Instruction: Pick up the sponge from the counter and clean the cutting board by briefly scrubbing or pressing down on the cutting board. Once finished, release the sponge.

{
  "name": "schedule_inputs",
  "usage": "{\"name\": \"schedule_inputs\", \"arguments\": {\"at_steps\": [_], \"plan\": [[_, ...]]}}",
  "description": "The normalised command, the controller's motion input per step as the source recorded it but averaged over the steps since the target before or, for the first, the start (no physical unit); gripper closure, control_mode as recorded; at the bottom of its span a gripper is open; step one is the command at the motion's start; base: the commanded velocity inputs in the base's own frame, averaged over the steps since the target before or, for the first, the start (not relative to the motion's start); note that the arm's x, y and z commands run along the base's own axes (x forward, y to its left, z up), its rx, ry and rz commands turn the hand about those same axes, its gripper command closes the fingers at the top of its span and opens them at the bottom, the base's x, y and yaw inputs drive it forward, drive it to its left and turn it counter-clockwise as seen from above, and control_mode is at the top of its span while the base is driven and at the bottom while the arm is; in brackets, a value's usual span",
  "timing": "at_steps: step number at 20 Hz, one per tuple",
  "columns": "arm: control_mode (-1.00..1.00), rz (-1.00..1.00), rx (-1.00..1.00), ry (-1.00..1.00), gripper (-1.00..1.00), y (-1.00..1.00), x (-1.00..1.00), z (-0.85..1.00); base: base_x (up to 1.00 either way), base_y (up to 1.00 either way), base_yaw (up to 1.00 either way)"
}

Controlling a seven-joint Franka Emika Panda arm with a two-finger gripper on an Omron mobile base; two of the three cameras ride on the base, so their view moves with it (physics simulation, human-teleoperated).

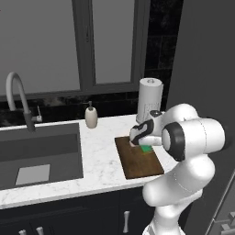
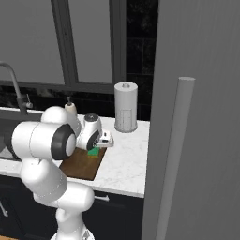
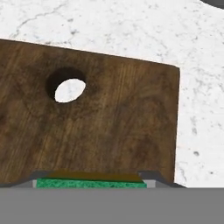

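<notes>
Standing behind the cutting board (image 1: pixel 137 160): paper-towel roll (image 1: pixel 149 100), soap bottle (image 1: pixel 91 115).

No words, labels, brand names or numbers can be read anywhere. The soap bottle (image 1: pixel 91 115) beside the sink (image 1: pixel 41 156) is plain.

A home kitchen, it had a white marble counter (image 1: pixel 103 158) over dark cabinets (image 1: pixel 92 215), a sink (image 1: pixel 41 153) with curved faucet (image 1: pixel 18 98), soap dispenser (image 1: pixel 91 115), paper towel roll (image 1: pixel 149 101), window (image 1: pixel 82 43) behind.
</notes>
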Motion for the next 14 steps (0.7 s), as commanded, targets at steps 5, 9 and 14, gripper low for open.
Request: {"name": "schedule_inputs", "arguments": {"at_steps": [5,9,14], "plan": [[-1.0,0.0,0.0,-0.02,1.0,0.0,-0.42,-0.09,0.0,0.0,0.0],[-1.0,0.0,-0.02,-0.02,1.0,0.0,-0.66,-0.16,0.0,0.0,0.0],[-1.0,0.0,0.0,0.0,1.0,0.0,-0.51,-0.11,0.0,0.0,0.0]]}}
